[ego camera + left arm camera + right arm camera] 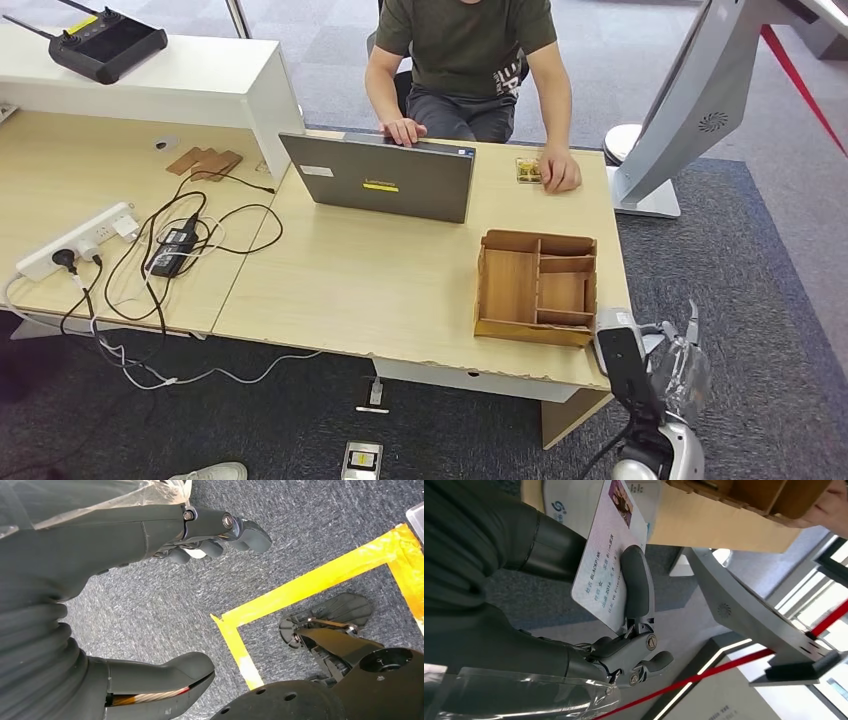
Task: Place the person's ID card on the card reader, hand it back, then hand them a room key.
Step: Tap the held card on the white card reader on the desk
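White and printed, the ID card (606, 555) sits pinched between thumb and fingers of the robot's right hand (672, 372), held low off the desk (400, 290) corner near the wooden organizer (537, 287). The left hand (200, 535) hangs over the carpet, fingers curled around nothing. Judged at the card step, the next move calls for carrying the card to the reader or back to the seated person (470, 60).
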